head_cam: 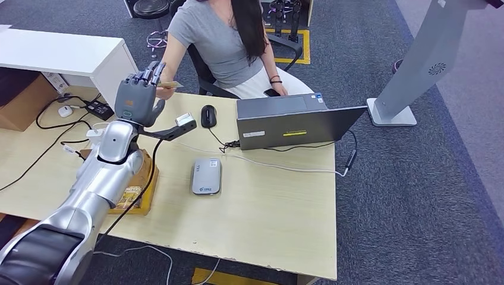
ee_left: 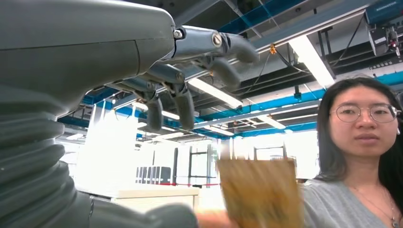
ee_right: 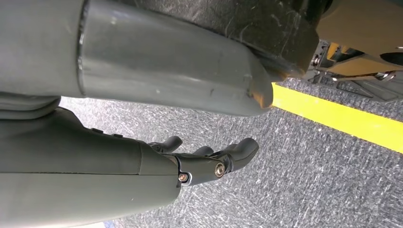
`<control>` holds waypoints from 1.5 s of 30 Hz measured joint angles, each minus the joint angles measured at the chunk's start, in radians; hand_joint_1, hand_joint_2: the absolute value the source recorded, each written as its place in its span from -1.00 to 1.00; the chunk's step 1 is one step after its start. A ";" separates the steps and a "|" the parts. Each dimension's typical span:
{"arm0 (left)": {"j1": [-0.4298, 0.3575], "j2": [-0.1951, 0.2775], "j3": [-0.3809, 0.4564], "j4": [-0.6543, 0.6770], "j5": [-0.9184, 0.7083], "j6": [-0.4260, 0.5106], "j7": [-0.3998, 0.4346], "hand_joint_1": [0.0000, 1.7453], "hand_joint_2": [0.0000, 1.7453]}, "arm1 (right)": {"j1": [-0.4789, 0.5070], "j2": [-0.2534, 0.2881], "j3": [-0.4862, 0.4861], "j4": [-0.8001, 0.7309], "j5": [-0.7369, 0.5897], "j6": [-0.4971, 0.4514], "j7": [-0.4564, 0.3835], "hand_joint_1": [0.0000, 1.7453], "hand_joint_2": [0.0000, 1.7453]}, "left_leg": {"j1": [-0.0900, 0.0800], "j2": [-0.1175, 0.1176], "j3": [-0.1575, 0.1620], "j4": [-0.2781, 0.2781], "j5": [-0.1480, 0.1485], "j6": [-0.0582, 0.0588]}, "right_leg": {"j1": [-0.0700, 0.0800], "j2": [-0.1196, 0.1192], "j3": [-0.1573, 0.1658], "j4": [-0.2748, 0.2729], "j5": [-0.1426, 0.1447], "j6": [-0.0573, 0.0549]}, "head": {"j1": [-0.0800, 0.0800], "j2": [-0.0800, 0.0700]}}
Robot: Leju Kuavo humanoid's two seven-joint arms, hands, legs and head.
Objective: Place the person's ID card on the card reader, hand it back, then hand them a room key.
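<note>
A robot's left hand (head_cam: pixel 138 95) reaches toward one ID card (head_cam: pixel 170 85) held out by a seated person (head_cam: pixel 223 41).

The left hand is open, fingers apart, just beside the card, far left over the desk (head_cam: pixel 267 208). One card reader (head_cam: pixel 206 176) lies mid-desk; one laptop (head_cam: pixel 291 122) and one mouse (head_cam: pixel 208 115) sit farther back. The right hand (ee_right: pixel 209 156) hangs over carpet with fingers loosely curled, holding nothing.

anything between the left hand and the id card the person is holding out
Nothing visible. The left hand is raised at the desk's far edge with fingers apart, and the ID card, held out by the person's hand, sits right beside its fingers.
</note>
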 joint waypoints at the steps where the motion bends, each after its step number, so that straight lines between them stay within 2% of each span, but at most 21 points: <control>1: 0.005 0.000 0.002 0.000 0.000 0.002 -0.002 -1.00 1.00 | 0.000 0.000 0.000 0.000 0.001 0.000 0.001 -1.00 -1.00 | 0.000 0.000 0.000 0.000 0.000 0.000 | 0.000 0.000 0.000 0.000 0.000 0.000 | 0.000 0.000; 6: 0.048 -0.001 0.008 -0.035 0.000 -0.002 -0.017 -1.00 1.00 | 0.000 0.000 0.000 0.000 0.000 -0.004 0.001 -1.00 -1.00 | 0.000 0.000 0.000 0.000 0.000 0.000 | 0.000 0.000 0.000 0.000 0.000 0.000 | 0.000 0.000; 13: 0.170 -0.001 0.008 -0.206 0.020 -0.041 -0.041 -1.00 1.00 | 0.002 -0.001 0.000 0.004 -0.019 -0.017 -0.001 -1.00 -1.00 | 0.000 0.000 -0.001 0.000 0.000 0.000 | 0.000 0.000 -0.001 0.000 0.000 0.000 | 0.000 0.000; 17: 0.272 0.015 0.007 -0.341 0.050 -0.161 -0.053 -1.00 1.00 | 0.005 -0.002 -0.003 0.007 -0.047 -0.021 0.001 -1.00 -1.00 | 0.000 0.001 -0.001 0.000 -0.001 0.000 | 0.000 0.001 -0.002 0.000 0.000 0.000 | 0.000 0.000; 20: 0.368 0.038 0.007 -0.464 0.060 -0.194 -0.056 -1.00 1.00 | 0.010 -0.002 -0.010 0.008 -0.065 -0.029 -0.001 -1.00 -1.00 | 0.000 0.001 -0.002 0.000 -0.001 0.000 | 0.000 0.002 -0.003 0.000 0.000 0.000 | 0.000 0.000; 26: 0.533 0.078 0.006 -0.654 0.057 -0.187 -0.057 -1.00 1.00 | 0.015 -0.002 -0.025 0.009 -0.086 -0.041 -0.007 -1.00 -1.00 | 0.000 0.001 -0.004 -0.001 -0.001 0.000 | 0.000 0.001 -0.004 0.000 -0.001 0.000 | 0.000 0.000; 32: 0.770 0.118 0.006 -0.835 0.027 -0.121 -0.062 -1.00 1.00 | 0.022 -0.002 -0.042 0.013 -0.110 -0.055 -0.010 -1.00 -1.00 | 0.000 0.002 -0.004 -0.001 -0.002 0.000 | 0.000 0.002 -0.005 -0.001 -0.002 0.001 | 0.000 0.000; 38: 0.914 0.150 0.005 -0.936 0.029 -0.100 -0.044 -1.00 1.00 | 0.024 -0.002 -0.055 0.014 -0.129 -0.060 -0.012 -1.00 -1.00 | 0.000 0.001 -0.006 -0.001 -0.003 0.001 | 0.000 0.001 -0.005 -0.001 -0.002 0.000 | 0.000 0.000; 42: 1.018 0.201 0.005 -0.992 0.040 -0.128 0.019 -1.00 1.00 | 0.028 -0.002 -0.064 0.014 -0.143 -0.070 -0.016 -1.00 -1.00 | 0.000 0.001 -0.005 -0.001 -0.003 0.001 | 0.000 0.000 -0.006 -0.001 -0.002 0.000 | 0.000 0.000; 45: 1.056 0.227 0.005 -1.016 0.045 -0.132 0.031 -1.00 1.00 | 0.028 -0.001 -0.070 0.014 -0.145 -0.072 -0.017 -1.00 -1.00 | 0.000 0.000 -0.005 -0.001 -0.003 0.001 | 0.000 -0.001 -0.005 -0.001 -0.002 0.000 | 0.000 0.000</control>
